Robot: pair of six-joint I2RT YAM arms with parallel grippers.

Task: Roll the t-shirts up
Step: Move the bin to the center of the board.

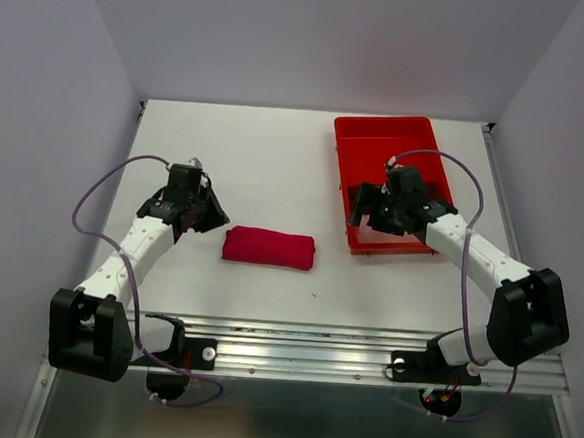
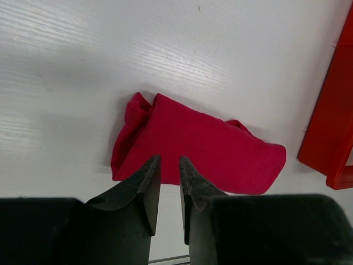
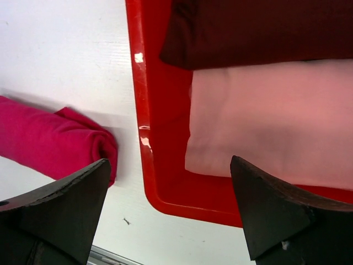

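Table (image 1: 276, 158): white, carries everything. Red tray (image 3: 144, 110) sits under the R jaws, its near-left corner btwn them. Crimson t-shirt (image 1: 268, 247) is rolled and lies on the table outside the tray. It sits just ahead of the L jaws and off to the left of the R jaws. Long axis runs left-right, roughly crosswise to the L fingers, one rolled end pointing twd the tray. Pink t-shirt (image 3: 276, 116) lies flat in the tray, ahead of the R jaws. Maroon t-shirt (image 3: 253, 30) is beyond it, edges touching. Right gripper (image 3: 169, 163): jaws wide apart, nothing btwn. Left gripper (image 2: 169, 160): jaws nearly together, slim gap, no cloth in it.
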